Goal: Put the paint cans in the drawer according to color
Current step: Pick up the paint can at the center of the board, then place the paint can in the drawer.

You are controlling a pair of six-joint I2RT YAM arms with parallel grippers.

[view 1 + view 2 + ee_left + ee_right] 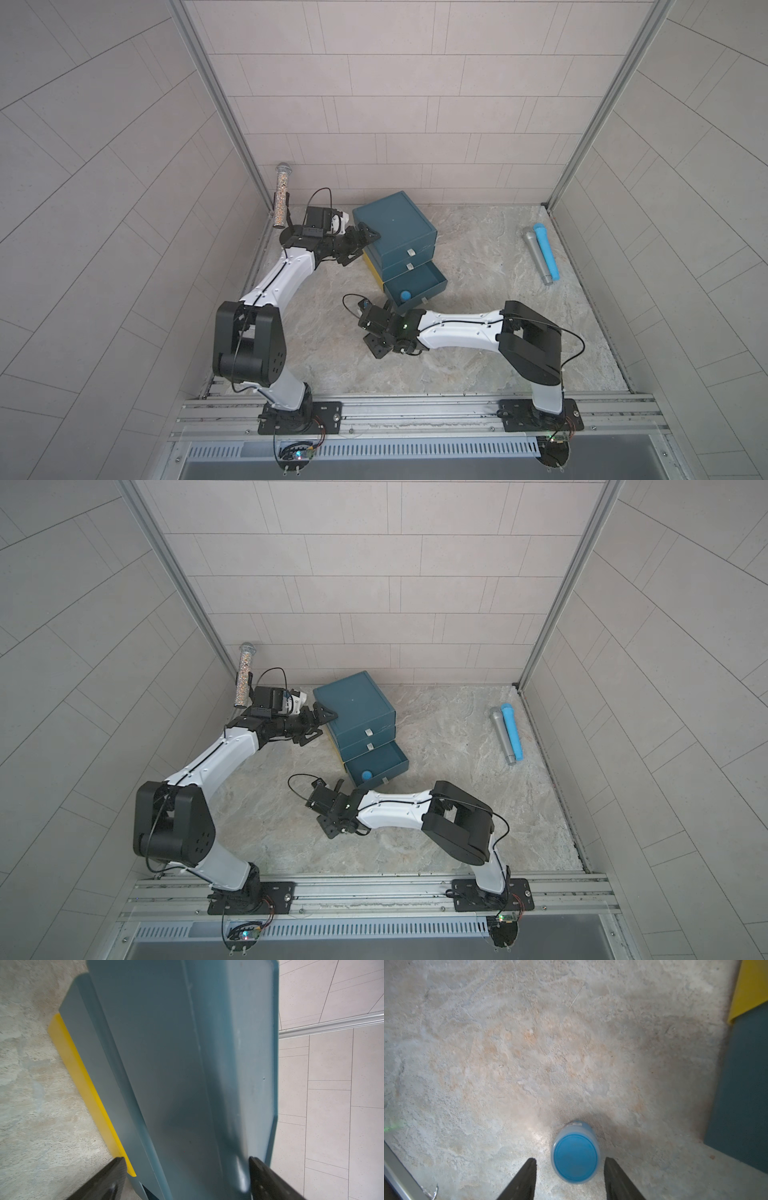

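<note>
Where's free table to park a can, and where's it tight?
Free: the wide stretch between the drawer unit and the two microphones, and the front strip by the rail. Tight: around the open bottom drawer, where the right claw straddles a blue paint can; left claw grips the unit's side.

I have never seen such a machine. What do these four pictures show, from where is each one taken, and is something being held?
Two robot arms work at a table. Two pictures look down from above; two come from cameras on the wrists. A blue cabinet has its bottom drawer open, with one blue paint can inside. A glittery microphone and two more microphones are set aside. The left end effector straddles the cabinet's edge; whether it clamps is unclear. The right end effector stands open around a second blue can on the table, not gripping it.
</note>
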